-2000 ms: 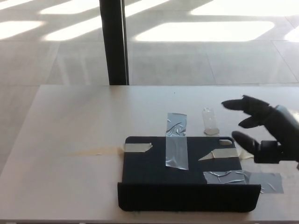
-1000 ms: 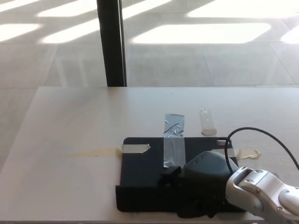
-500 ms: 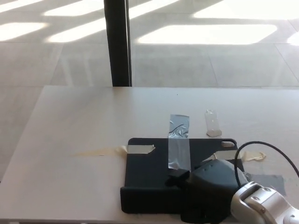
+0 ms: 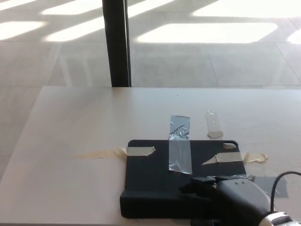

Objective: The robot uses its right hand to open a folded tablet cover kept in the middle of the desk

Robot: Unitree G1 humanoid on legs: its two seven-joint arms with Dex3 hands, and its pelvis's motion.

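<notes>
- Head view: the right hand (image 4: 221, 195) lies low over the near right part of the tablet cover (image 4: 155, 172), its dark fingers (image 4: 195, 183) reaching toward the near edge. I cannot tell whether they are clamped on the flap or only resting there, since black hand and black cover merge.
- The step in hand looks like getting hold of the front flap; opening has not yet gone far, as the cover lies mostly flat.
- The next move likely calls for a firm hold under that near edge, then a push down and toward the robot to swing the flap open.
- The cover is a dark, flat rectangle with rounded corners in the middle of the pale counter (image 4: 70, 122), toward its near edge.
- Tape strips (image 4: 179, 143) cross the cover's far edge onto the counter, apparently pinning the base.
- The left hand does not show.
</notes>
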